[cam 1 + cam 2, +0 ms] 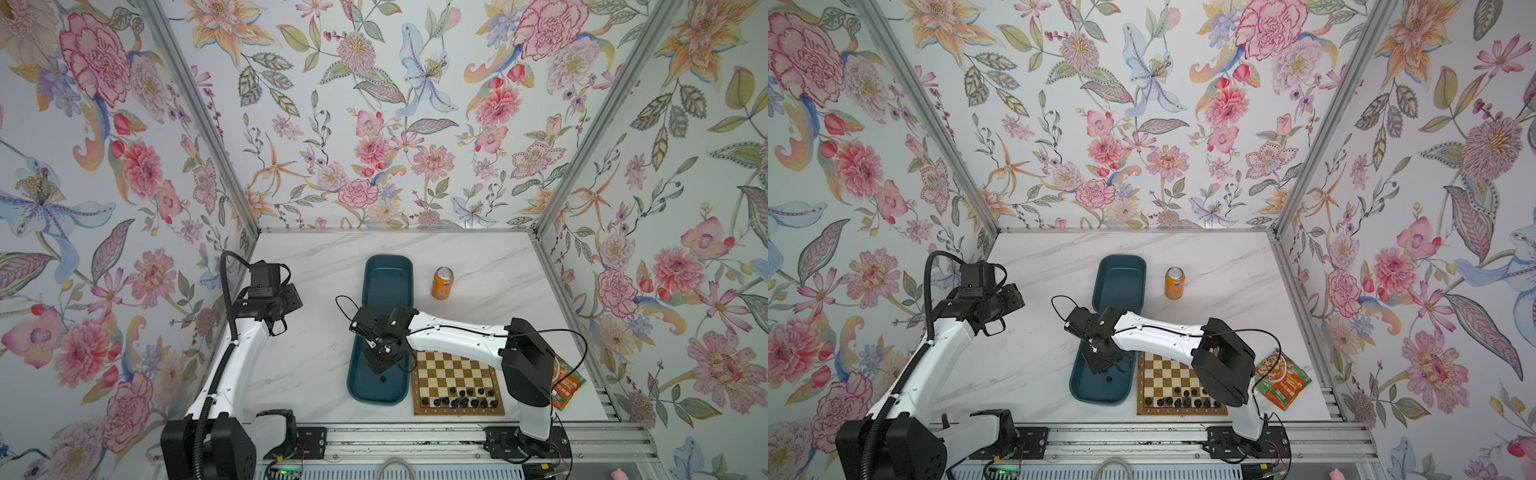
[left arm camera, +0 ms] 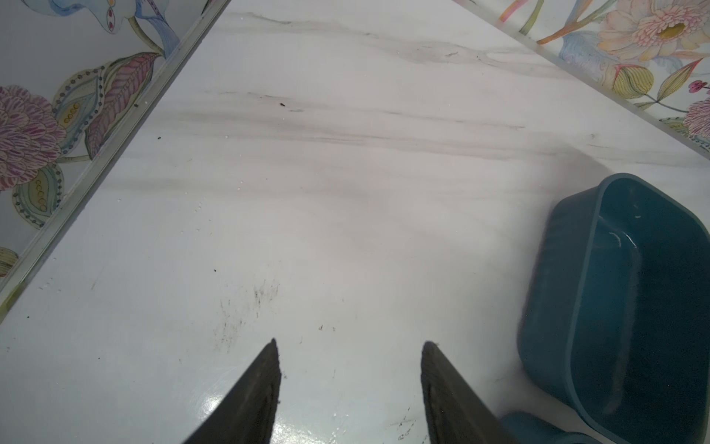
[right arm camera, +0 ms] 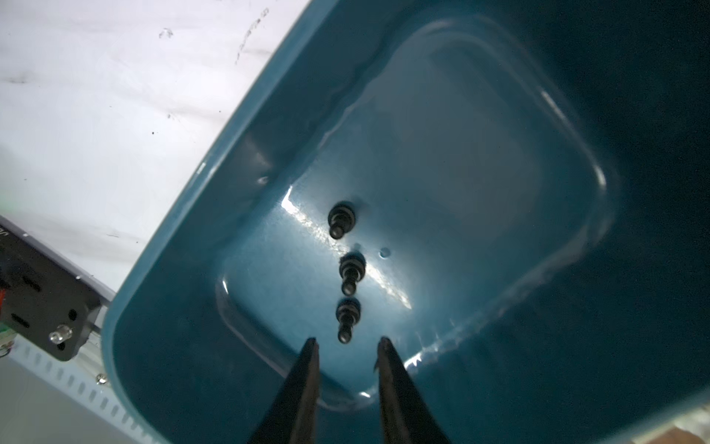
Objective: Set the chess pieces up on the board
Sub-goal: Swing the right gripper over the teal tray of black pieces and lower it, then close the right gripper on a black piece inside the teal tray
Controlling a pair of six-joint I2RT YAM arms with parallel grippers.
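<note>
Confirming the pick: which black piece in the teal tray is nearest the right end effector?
The row's end piece, just off the right end effector; the other two sit farther away.

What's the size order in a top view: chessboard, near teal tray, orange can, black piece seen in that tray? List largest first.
Chessboard and near teal tray: alike, both partly hidden, unranked.
Orange can.
Black piece.

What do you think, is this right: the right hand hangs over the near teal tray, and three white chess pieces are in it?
Only the colour is wrong. The right wrist view shows three black chess pieces, not white ones, in the near teal tray, and the right hand does hang over it.
</note>
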